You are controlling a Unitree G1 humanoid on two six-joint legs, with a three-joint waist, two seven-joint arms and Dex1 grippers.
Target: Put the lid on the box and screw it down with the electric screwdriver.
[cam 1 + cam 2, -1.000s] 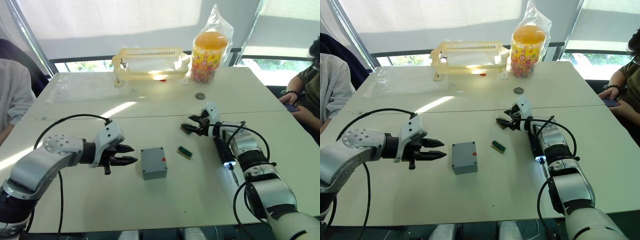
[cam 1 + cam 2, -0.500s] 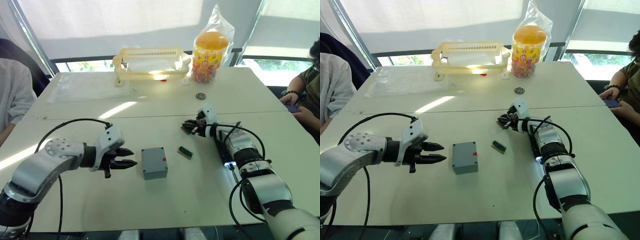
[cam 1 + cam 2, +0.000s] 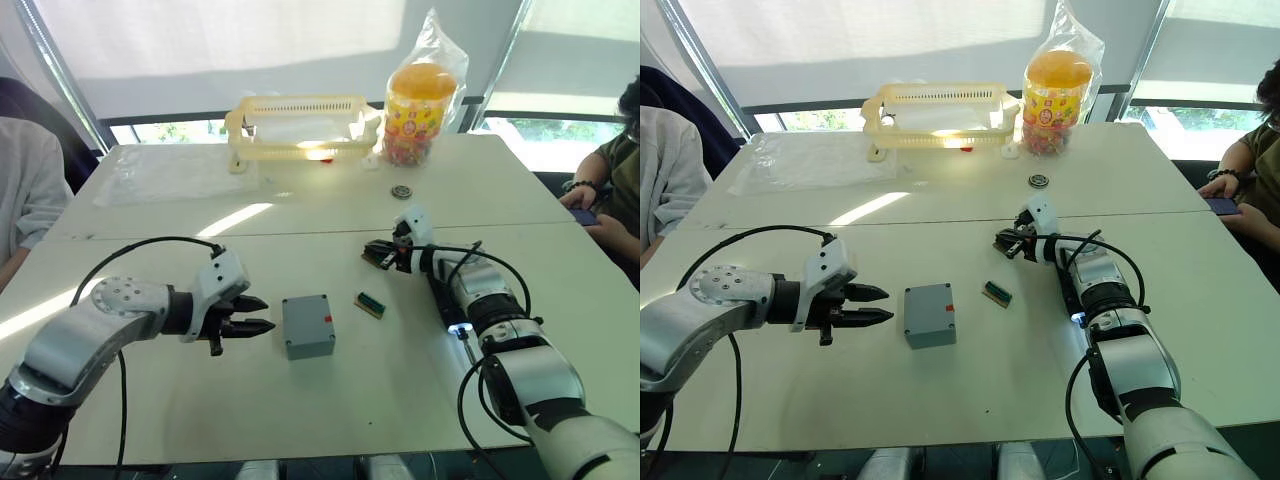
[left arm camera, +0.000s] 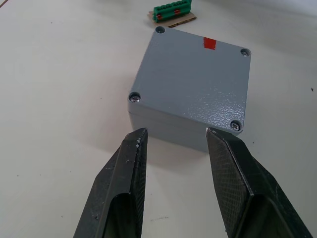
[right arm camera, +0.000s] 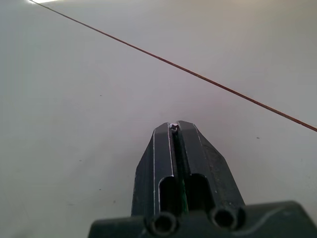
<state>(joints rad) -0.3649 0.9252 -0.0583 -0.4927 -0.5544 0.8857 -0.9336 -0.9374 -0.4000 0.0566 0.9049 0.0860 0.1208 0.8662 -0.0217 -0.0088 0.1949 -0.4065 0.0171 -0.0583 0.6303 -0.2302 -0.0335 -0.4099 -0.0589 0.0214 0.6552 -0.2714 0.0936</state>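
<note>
My left gripper [image 4: 173, 144] stays parted beside the small grey plastic box [image 4: 190, 84], empty. My right gripper [image 5: 174, 127] has now pressed together mid-desk; nothing else shifted.

The left arm is stretched low over the table, bent at the elbow, with the forearm pointed toward the robot's right. The left gripper [image 3: 258, 314] is held level, its two black fingers [image 4: 124, 183] spread apart with a clear gap between them. The right arm is extended forward along the table, the wrist turned inward to the left. The right gripper [image 3: 1004, 243] is pressed closed, its fingers [image 5: 168, 158] set tightly together.
</note>
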